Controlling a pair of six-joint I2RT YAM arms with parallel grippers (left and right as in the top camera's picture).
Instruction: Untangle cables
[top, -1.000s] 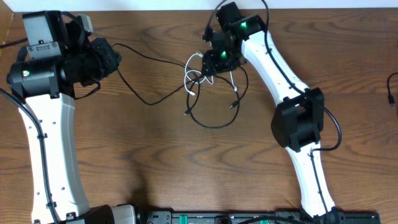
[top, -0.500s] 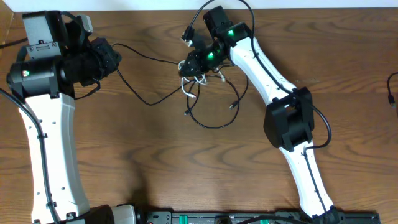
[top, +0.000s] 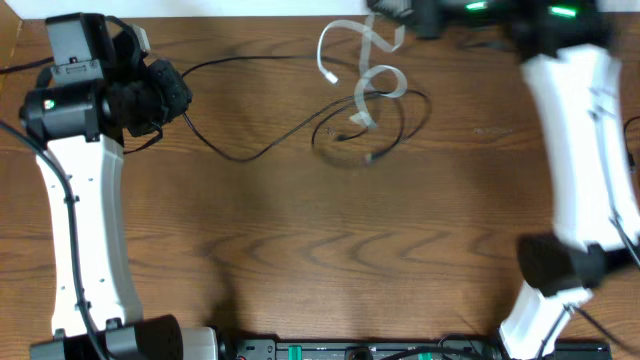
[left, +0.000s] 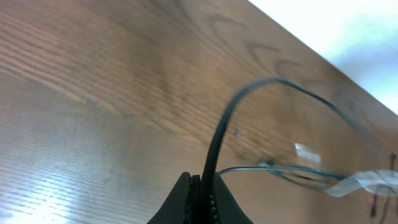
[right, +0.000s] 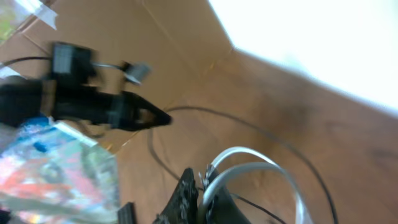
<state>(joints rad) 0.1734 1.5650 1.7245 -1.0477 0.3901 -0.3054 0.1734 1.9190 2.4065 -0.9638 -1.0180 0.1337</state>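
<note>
- Overhead view: the left gripper sits at the far left of the table. The right gripper is at the far edge, right of centre, and is blurred.
- Left wrist view: the left fingers are pressed together with no gap, pinching the black cable. It rises straight out from between the tips and bends off to the right.
- Right wrist view: the right fingers are likewise closed tight, nipping the white cable. It curls out of the tips in two pale arcs.
- Where the black cable lies: from the left gripper it runs rightward along the table, sags toward the near side, then climbs into a loose loop near the table's middle. One small plug end lies just on the near side of that loop.
- Where the white cable lies: it trails from the right gripper back toward the middle in wide, blurred curls. By its size and softness it looks raised off the wood. Its lowest curl overlaps the black loop as seen from above.
- The relation that matters: the two cords leave the crossing in opposite senses. The black one's long run points left to its gripper, and the white one heads away and to the right.
- The right gripper is much nearer the crossing than the left.
- Judgement: next, both grippers should open and let the cables drop to the table, the left first.
- I cannot tell whether the white curl is threaded through the black loop or only hangs above it.
</note>
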